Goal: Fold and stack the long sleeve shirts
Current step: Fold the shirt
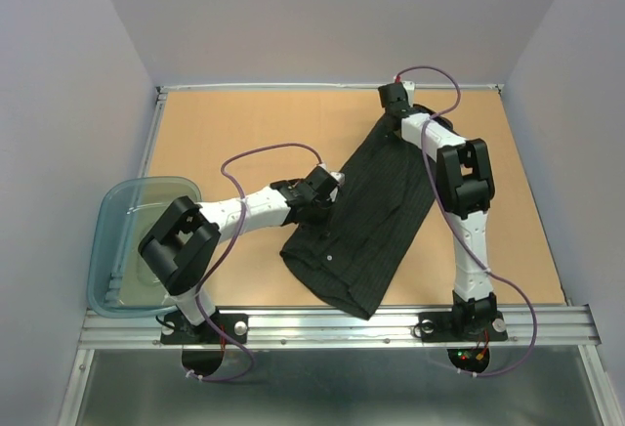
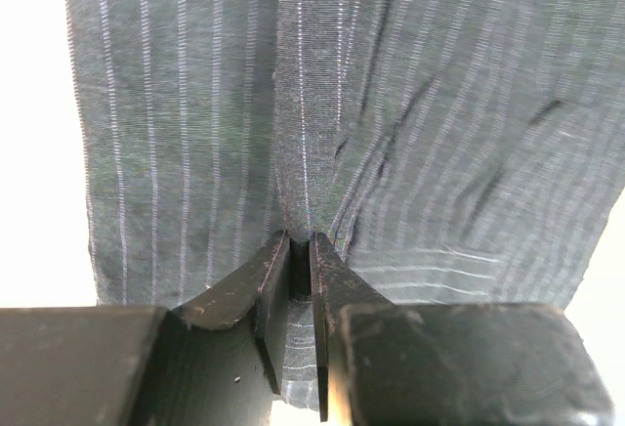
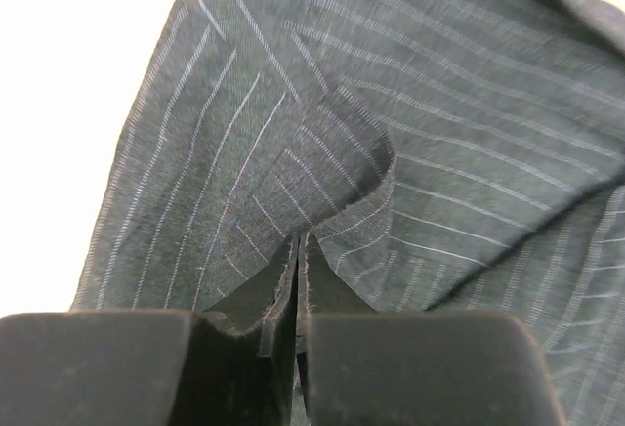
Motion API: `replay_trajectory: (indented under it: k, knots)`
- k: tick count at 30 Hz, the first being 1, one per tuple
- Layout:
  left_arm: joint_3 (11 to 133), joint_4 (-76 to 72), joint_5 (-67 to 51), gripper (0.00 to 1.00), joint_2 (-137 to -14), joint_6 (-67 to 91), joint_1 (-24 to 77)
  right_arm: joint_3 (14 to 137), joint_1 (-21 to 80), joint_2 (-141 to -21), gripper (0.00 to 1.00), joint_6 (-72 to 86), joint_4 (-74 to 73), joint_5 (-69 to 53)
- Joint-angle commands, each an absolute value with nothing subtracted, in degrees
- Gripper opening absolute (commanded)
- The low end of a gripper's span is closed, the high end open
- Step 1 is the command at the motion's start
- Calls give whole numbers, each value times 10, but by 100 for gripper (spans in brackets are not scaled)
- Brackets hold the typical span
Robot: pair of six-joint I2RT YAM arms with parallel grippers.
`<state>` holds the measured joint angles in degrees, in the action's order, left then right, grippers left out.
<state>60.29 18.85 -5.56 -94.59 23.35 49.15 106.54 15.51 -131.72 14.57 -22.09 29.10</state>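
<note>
The black pinstriped long sleeve shirt [image 1: 376, 213] lies as a long diagonal band from the back right toward the table's front middle, small white buttons showing on its lower part. My left gripper [image 1: 329, 184] is shut on the shirt's left edge; in the left wrist view the cloth [image 2: 322, 104] is pinched between the jaws [image 2: 301, 242]. My right gripper [image 1: 395, 104] is shut on the shirt's far end at the back; the right wrist view shows a folded edge of cloth [image 3: 342, 152] clamped at the fingertips [image 3: 298, 240].
A translucent blue-grey plastic tub [image 1: 132, 250] sits at the table's left edge beside the left arm. The tan tabletop [image 1: 225, 128] is bounded by grey walls and a metal rail [image 1: 332, 326] at the front.
</note>
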Motion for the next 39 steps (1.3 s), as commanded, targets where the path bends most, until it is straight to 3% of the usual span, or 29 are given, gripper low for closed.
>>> replay_trajectory:
  k: [1,4,5,8,11,13,19,23,32,35,39]
  knots:
    - [586,202,-56,24,-956,242,479,1098,156,-1332,6,152,-209,287]
    - [597,207,-47,37,-955,243,478,1085,156,-1321,20,153,-209,299]
    - [600,210,-44,48,-953,243,478,1082,156,-1317,24,152,-209,299]
    - [620,228,-31,63,-942,238,477,1071,156,-1285,42,148,-208,292]
    - [639,243,-28,73,-921,234,478,1064,154,-1244,54,142,-209,273]
    - [656,255,-32,74,-902,231,479,1055,150,-1213,57,141,-209,239]
    - [699,244,-89,64,-874,204,488,994,128,-1153,55,191,-200,98]
    - [704,204,-129,56,-897,175,498,919,98,-1133,52,221,-149,-63]
    - [631,130,-236,29,-1001,111,499,716,5,-1143,48,322,139,-363]
    - [608,133,-253,27,-1016,102,499,673,-26,-1178,48,370,249,-413]
    - [582,131,-282,24,-1027,97,499,677,-44,-1232,47,367,287,-436]
